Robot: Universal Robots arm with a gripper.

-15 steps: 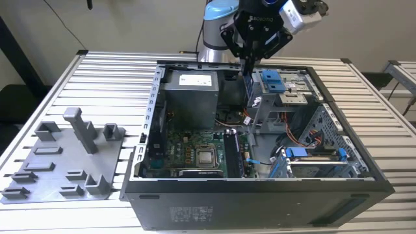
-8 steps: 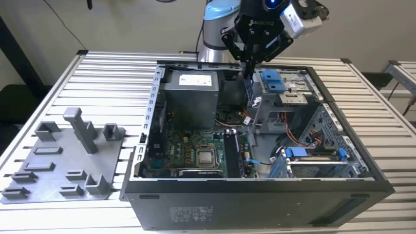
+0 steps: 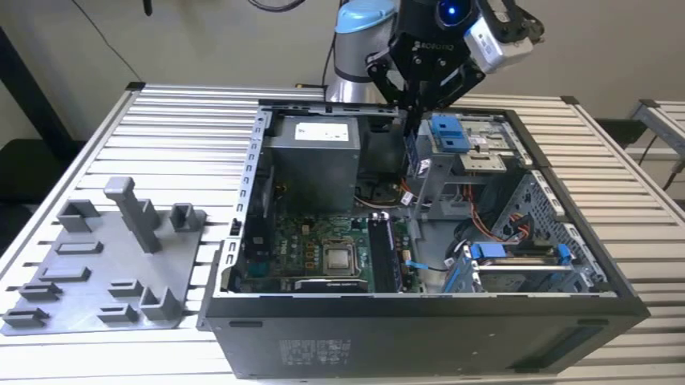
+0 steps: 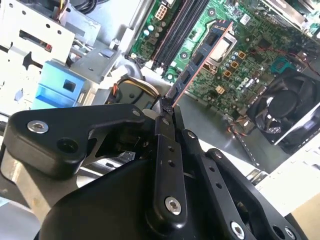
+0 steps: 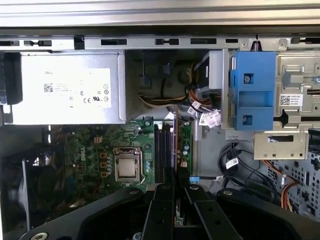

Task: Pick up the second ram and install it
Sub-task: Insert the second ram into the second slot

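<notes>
Slatted metal table (image 3: 160,112), open black computer case (image 3: 428,337); thin flat dark second ram (image 4: 199,60) clamped at one end between gripper (image 4: 165,107) jaws, rest protruding.

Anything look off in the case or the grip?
Nothing stands out. The gripper is clamped on the second ram, held over the motherboard and not yet in a slot; no visible damage.

Open computer case (image 3: 428,337) on slatted table (image 3: 182,112) — inside: silver power supply (image 5: 65,95), green motherboard (image 5: 90,150) with processor in its socket (image 5: 127,166), blue drive bracket (image 5: 252,90). Grey plastic fixture (image 3: 107,261) beside case, at the exterior view's left
</notes>
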